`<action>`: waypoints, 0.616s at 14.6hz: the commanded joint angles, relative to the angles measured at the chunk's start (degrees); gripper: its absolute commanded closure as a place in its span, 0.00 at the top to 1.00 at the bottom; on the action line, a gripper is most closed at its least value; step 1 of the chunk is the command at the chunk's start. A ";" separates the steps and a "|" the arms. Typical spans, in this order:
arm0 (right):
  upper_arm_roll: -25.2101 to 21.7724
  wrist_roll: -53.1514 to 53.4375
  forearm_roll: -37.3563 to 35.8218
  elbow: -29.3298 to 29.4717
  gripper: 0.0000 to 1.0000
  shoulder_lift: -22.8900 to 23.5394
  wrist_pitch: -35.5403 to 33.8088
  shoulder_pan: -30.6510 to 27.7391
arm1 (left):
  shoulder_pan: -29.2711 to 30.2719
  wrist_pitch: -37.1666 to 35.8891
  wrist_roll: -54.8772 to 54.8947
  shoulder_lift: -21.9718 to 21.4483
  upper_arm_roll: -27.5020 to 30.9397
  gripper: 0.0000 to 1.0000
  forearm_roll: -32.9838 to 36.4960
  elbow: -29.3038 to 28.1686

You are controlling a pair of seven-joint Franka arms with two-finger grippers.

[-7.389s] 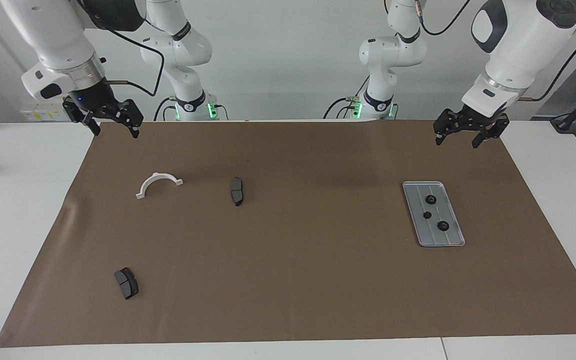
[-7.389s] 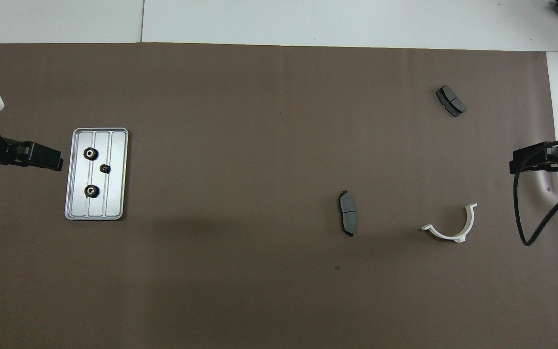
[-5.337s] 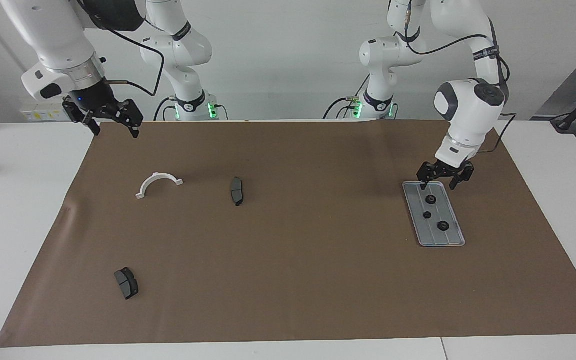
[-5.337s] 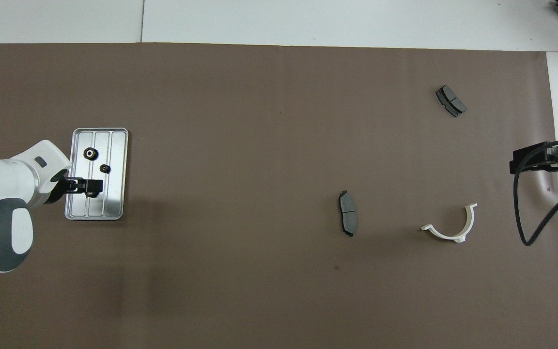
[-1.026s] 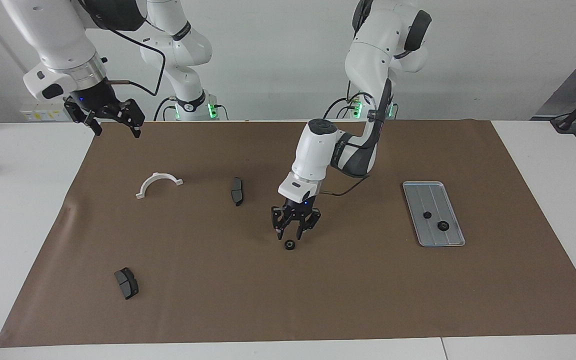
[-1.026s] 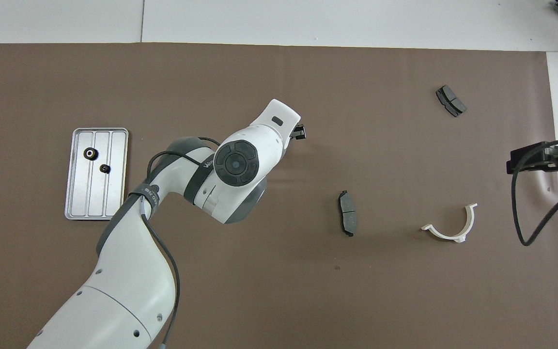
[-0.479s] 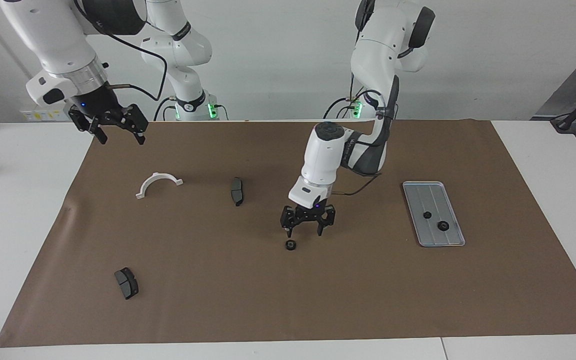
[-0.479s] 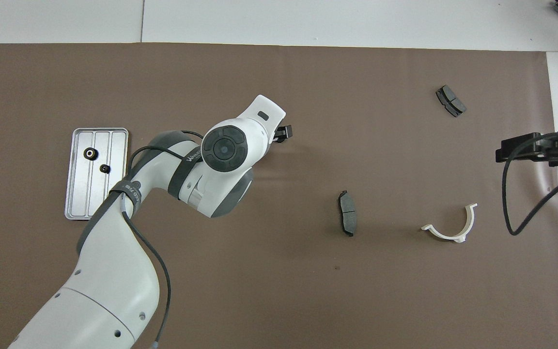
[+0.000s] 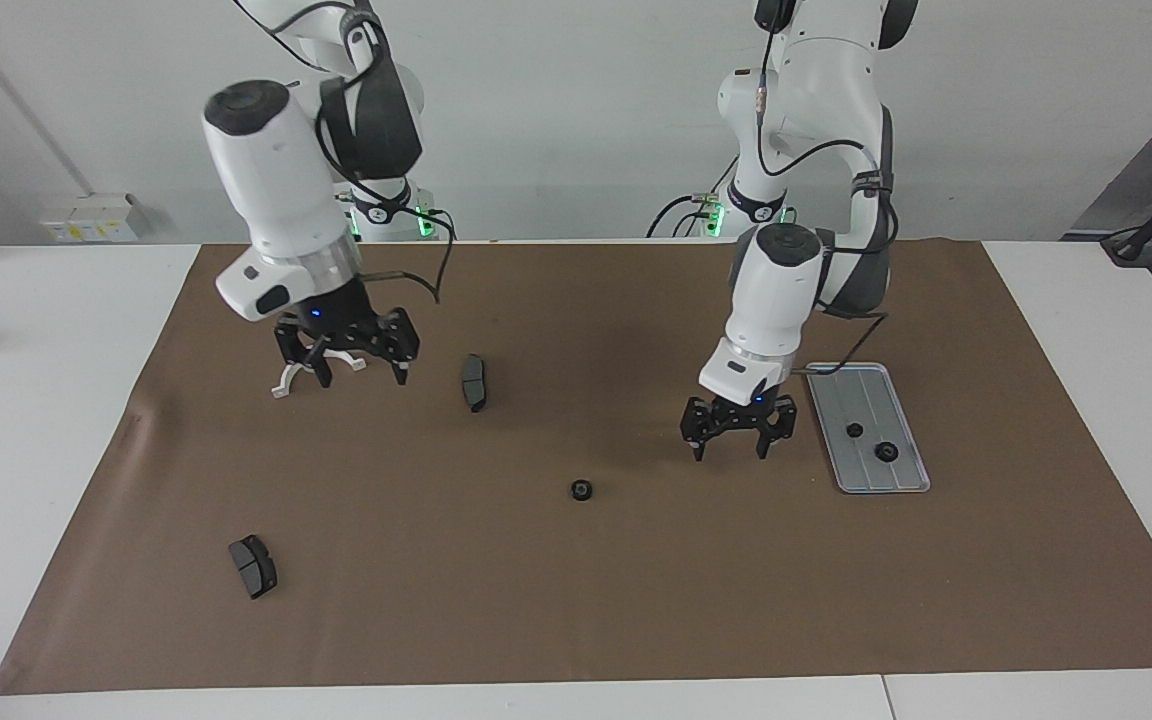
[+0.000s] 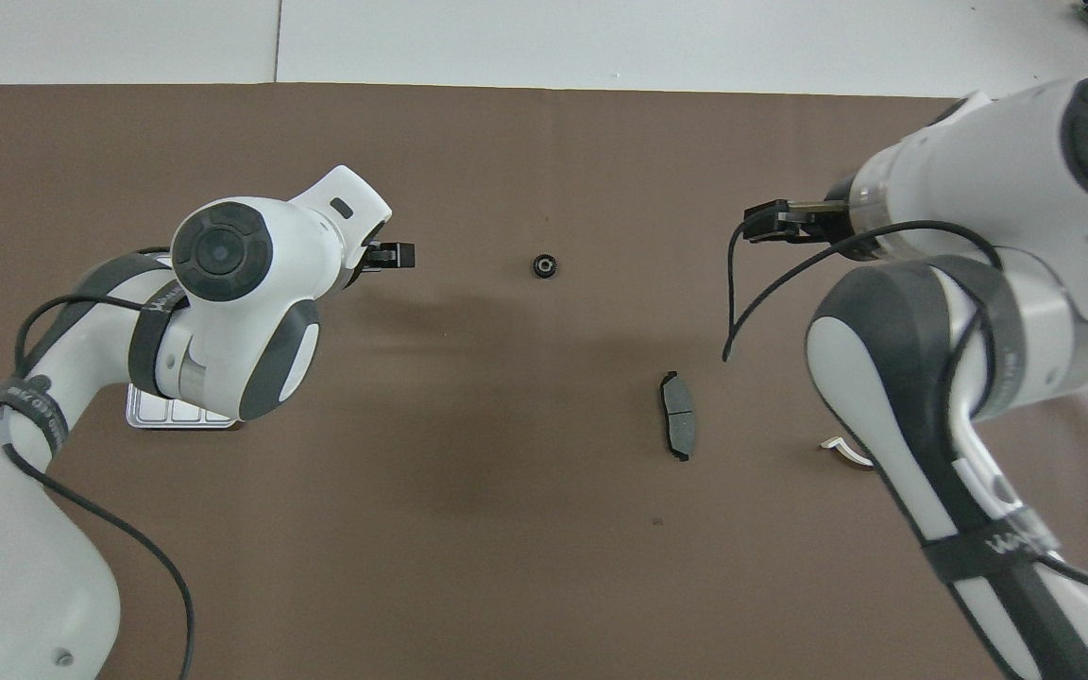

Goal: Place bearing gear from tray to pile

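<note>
One black bearing gear lies alone on the brown mat, apart from both grippers; it also shows in the overhead view. The grey tray holds two more gears. My left gripper is open and empty, low over the mat between the lone gear and the tray. My right gripper is open and empty high over bare mat, and partly hides the white bracket. One brake pad lies beside the bracket, the other brake pad farther from the robots.
In the overhead view the left arm covers most of the tray, and the right arm covers most of the bracket and one pad. The brown mat ends on white table at both ends.
My left gripper has drawn back from the lone gear toward the tray, still open. My right arm has swung in from the mat's edge to over bare mat.
</note>
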 commanded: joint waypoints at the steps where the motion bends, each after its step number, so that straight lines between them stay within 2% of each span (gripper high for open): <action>1: -0.05 2.64 0.20 6.47 1.00 8.49 3.44 3.62 | 5.34 -6.09 9.11 -5.01 -0.59 1.00 -0.42 -2.90; 3: -0.14 2.64 0.20 9.89 1.00 13.58 8.18 7.29 | 9.12 -9.00 14.21 -5.90 -0.68 1.00 -0.60 -2.73; 6: -0.05 2.82 -0.59 12.27 1.00 21.05 16.36 11.34 | 13.96 -8.39 19.14 -5.90 -0.76 1.00 -1.21 -3.08; 8: -0.05 2.82 -0.68 14.56 1.00 26.41 18.99 13.02 | 16.77 -6.99 23.88 -5.37 -0.68 1.00 -5.41 -3.26; 9: -0.05 2.82 -0.76 14.56 1.00 27.66 19.97 13.72 | 18.35 -5.33 25.21 -4.94 -0.68 1.00 -7.17 -3.78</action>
